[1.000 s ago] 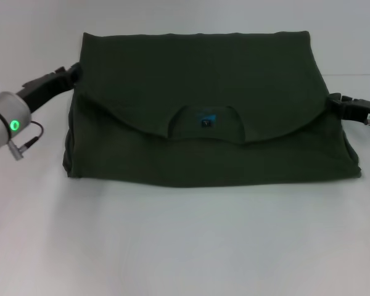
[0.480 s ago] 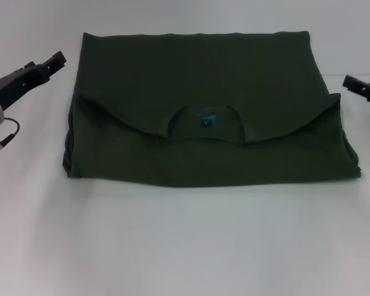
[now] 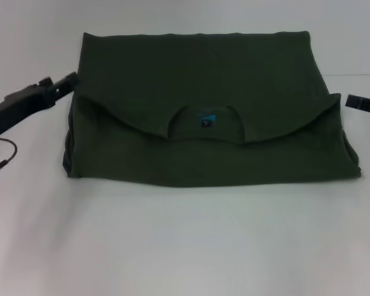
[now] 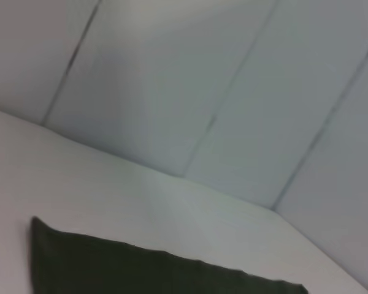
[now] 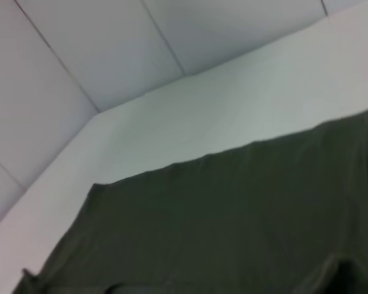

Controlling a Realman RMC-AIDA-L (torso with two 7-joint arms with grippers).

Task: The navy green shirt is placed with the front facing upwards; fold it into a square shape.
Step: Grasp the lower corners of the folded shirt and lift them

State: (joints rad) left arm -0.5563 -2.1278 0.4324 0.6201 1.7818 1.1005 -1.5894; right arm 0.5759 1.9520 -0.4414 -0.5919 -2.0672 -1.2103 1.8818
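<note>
The navy green shirt (image 3: 197,105) lies flat on the white table as a wide folded rectangle. Its shoulder part is folded down over the middle, with the neck opening and blue label (image 3: 207,118) facing up. The lettering is hidden. My left gripper (image 3: 60,86) is open and empty, just off the shirt's left edge at the far half. My right gripper (image 3: 357,103) is just off the shirt's right edge at about the same depth. The shirt's edge shows in the left wrist view (image 4: 141,269) and its plain cloth in the right wrist view (image 5: 233,220).
The white table (image 3: 185,246) stretches bare in front of the shirt. A pale panelled wall (image 4: 233,92) stands behind the table. A thin cable (image 3: 3,160) hangs from the left arm near the table's left side.
Both grippers were at the shirt's side edges, closed on it, and have now opened, let go and moved up and outward. The shirt has not moved.
</note>
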